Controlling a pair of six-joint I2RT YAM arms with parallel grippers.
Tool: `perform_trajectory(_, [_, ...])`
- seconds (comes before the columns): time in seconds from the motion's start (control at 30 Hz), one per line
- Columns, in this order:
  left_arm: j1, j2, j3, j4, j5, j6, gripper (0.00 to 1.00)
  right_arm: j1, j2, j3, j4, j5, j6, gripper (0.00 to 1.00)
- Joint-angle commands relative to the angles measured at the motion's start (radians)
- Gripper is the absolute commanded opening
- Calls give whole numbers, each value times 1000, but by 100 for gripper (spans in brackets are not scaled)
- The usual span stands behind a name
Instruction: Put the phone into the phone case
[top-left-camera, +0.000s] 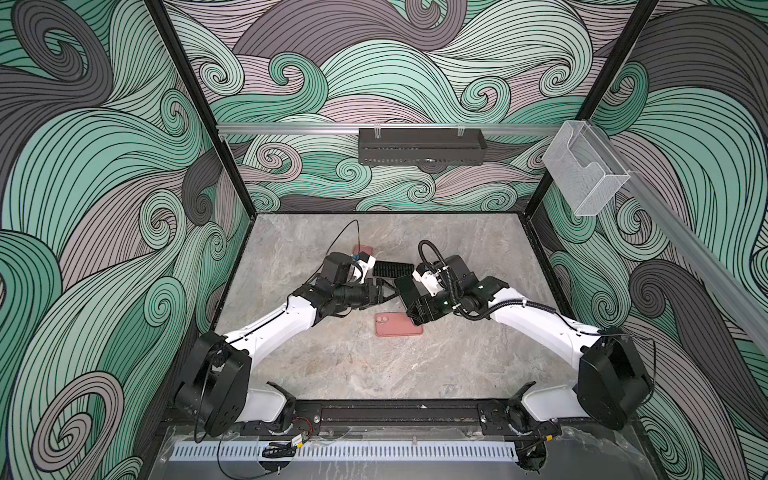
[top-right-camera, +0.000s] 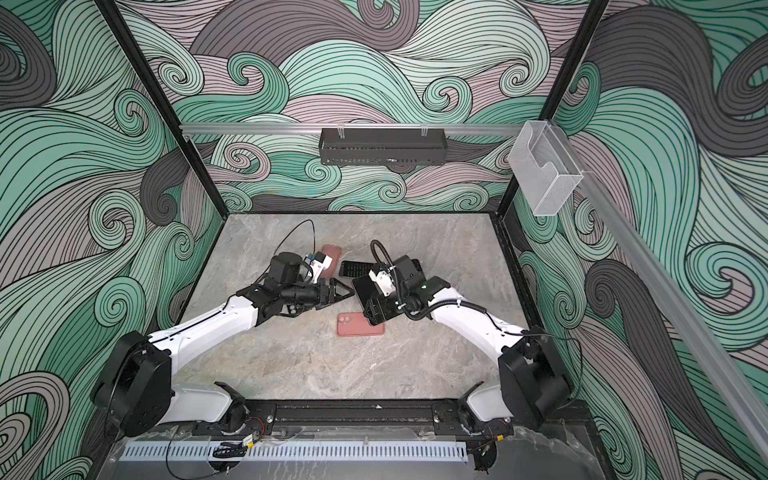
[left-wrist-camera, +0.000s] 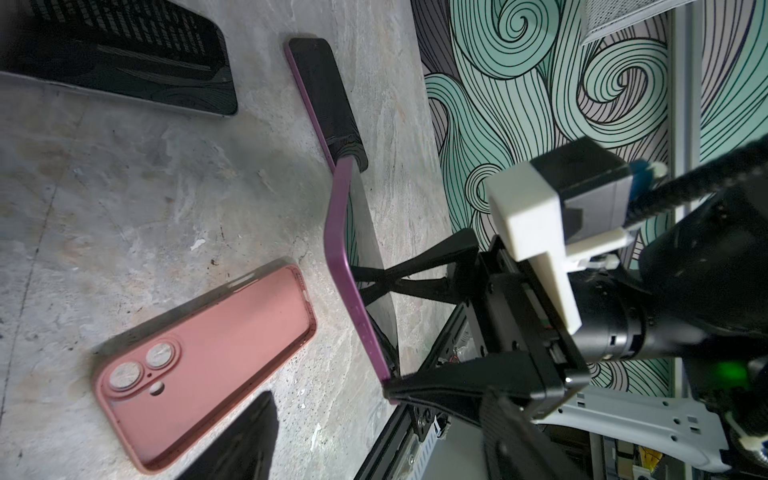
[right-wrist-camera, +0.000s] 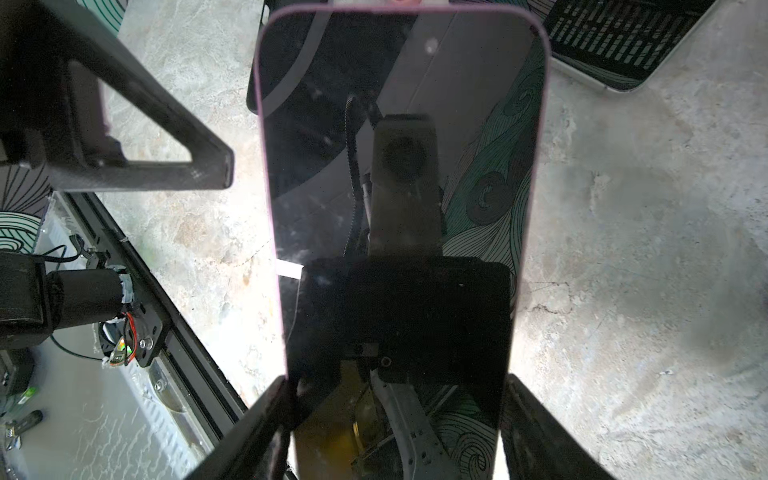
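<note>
- Right gripper (right-wrist-camera: 397, 384): closest to the right wrist lens. Its jaws are clenched across the width of the phone (right-wrist-camera: 399, 166) near one short end, one finger on each long edge, spread as wide as the phone.
- Phone: dark glass with a purple rim. The screen faces the right wrist camera and mirrors it. It is held tilted and clear of the bench (top-left-camera: 374, 374). In both top views (top-left-camera: 404, 291) (top-right-camera: 362, 289) it sits mid-bench between the two grippers. The left wrist view shows it edge-on (left-wrist-camera: 353, 282).
- Left gripper (top-left-camera: 390, 296): jaws parted, with nothing between them. One finger (right-wrist-camera: 199, 166) stands just beside a long edge of the phone, with a strip of bench showing between, so the two are apart. The second finger's contact cannot be told.
- Phone case (left-wrist-camera: 216, 345): pink, lying flat on the bench with its open side up. The bench shows through the camera cut-outs. In both top views (top-left-camera: 398, 326) (top-right-camera: 360, 326) it lies just on the robot's side of the held phone and apart from it. The right gripper overlaps one far corner.
- Black phone (top-left-camera: 390, 269) (top-right-camera: 353, 268): flat on the bench, screen up, beyond the held phone.
- Pink item (top-left-camera: 365, 250): on the bench, partly hidden behind the left wrist. Its kind cannot be told.
</note>
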Motion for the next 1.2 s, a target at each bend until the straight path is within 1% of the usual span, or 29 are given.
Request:
perform_trajectory(0.0, [21,23,9,39,52,-11,76,14,-46,1,26,-25,-26,9])
perform_trajectory(0.27, [48,53,36,32,102,-22,69,38,-62,10,17,-21,-36,9])
perform_trajectory(0.4, [52,53,51,44,133,-36,65,54,-61,14,14,0,-41,9])
perform_trajectory(0.47, [53,84,56,51,144,-42,63,59,-61,18,14,6,-44,9])
perform_trajectory(0.7, [59,90,68,12,146,-30,51,79,-64,28,10,21,-53,8])
perform_trajectory(1.07, [62,99,85,11,164,-40,36,124,-61,37,3,68,-79,8])
perform_trajectory(1.17, [62,102,83,8,167,-41,31,132,-60,40,3,72,-86,8])
